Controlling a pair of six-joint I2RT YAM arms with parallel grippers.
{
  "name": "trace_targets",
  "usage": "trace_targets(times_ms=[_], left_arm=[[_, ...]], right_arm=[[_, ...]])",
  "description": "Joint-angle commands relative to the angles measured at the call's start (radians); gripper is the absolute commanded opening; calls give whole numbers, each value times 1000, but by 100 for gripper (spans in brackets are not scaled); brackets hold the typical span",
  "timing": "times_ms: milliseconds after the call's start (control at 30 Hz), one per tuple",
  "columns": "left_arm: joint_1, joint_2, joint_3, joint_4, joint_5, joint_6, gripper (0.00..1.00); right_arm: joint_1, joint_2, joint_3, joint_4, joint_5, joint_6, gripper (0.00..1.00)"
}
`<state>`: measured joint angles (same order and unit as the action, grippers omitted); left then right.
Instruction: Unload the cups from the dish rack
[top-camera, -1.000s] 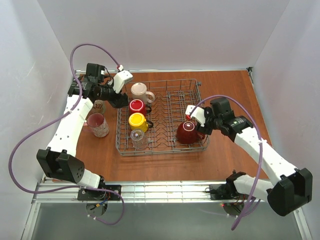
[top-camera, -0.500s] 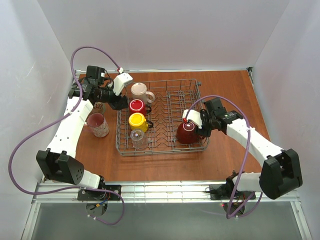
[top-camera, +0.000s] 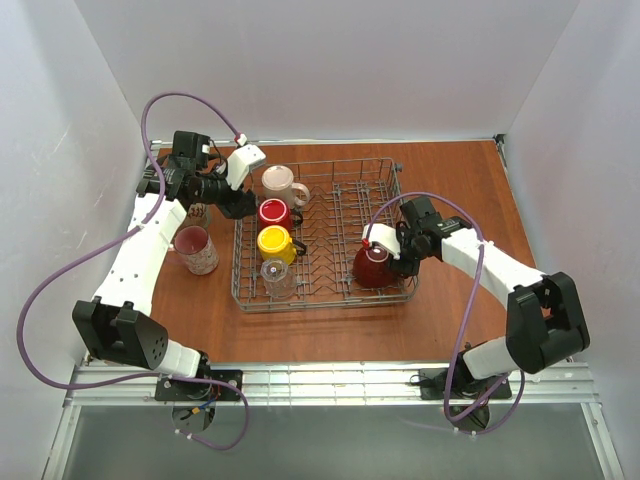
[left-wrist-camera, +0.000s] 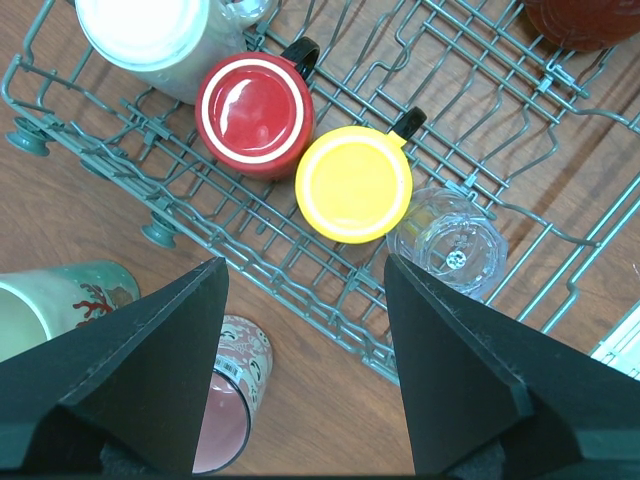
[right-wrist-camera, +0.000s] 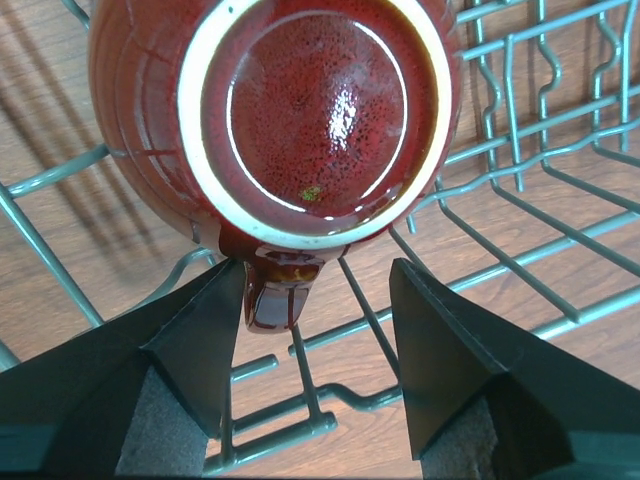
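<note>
- Since a second ago the right arm has folded in toward the dish rack (top-camera: 340, 180), carrying the right gripper (top-camera: 395, 250) closer over the dark red mug (top-camera: 375, 265); the left arm has barely shifted.
- On the brown table (top-camera: 460, 190), left of the rack, stand two mugs mouth-up: a pale mug with a red coral pattern (left-wrist-camera: 55, 300) and, just beside it, a pink mug (top-camera: 195, 248).
- The left gripper (left-wrist-camera: 305, 260) hangs above the rack's left edge with its jaws spread wide and nothing between them.
- Down the rack's left side sit four cups in a row from far to near: a cream mug (top-camera: 280, 183), a red mug (top-camera: 272, 212) base-up, a yellow mug (top-camera: 274, 241) base-up, and a clear glass (top-camera: 277, 275).
- Red and yellow mugs touch; the glass lies just beside the yellow one.
- The dark red mug rests base-up in the rack's near right corner, its handle pointing toward the right gripper.
- That gripper's jaws stand partly apart around the handle, which lies close against one finger with a gap to the other; it is not clamped.
</note>
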<state>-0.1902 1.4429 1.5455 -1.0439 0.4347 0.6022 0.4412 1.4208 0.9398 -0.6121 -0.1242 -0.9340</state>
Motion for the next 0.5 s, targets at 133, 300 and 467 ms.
trace_targets(times_ms=[133,300,467], left_arm=[[-5,-42,-8,15,13,13,60],[-5,-47,-16,16,13,16,60],[-5,-49,-13,18,12,18,60]], right_arm=[[-18,36,17,9,-28,-32,52],[-19,35,10,14,-51,-31,39],[-19,35,-4,20,-61,-29,37]])
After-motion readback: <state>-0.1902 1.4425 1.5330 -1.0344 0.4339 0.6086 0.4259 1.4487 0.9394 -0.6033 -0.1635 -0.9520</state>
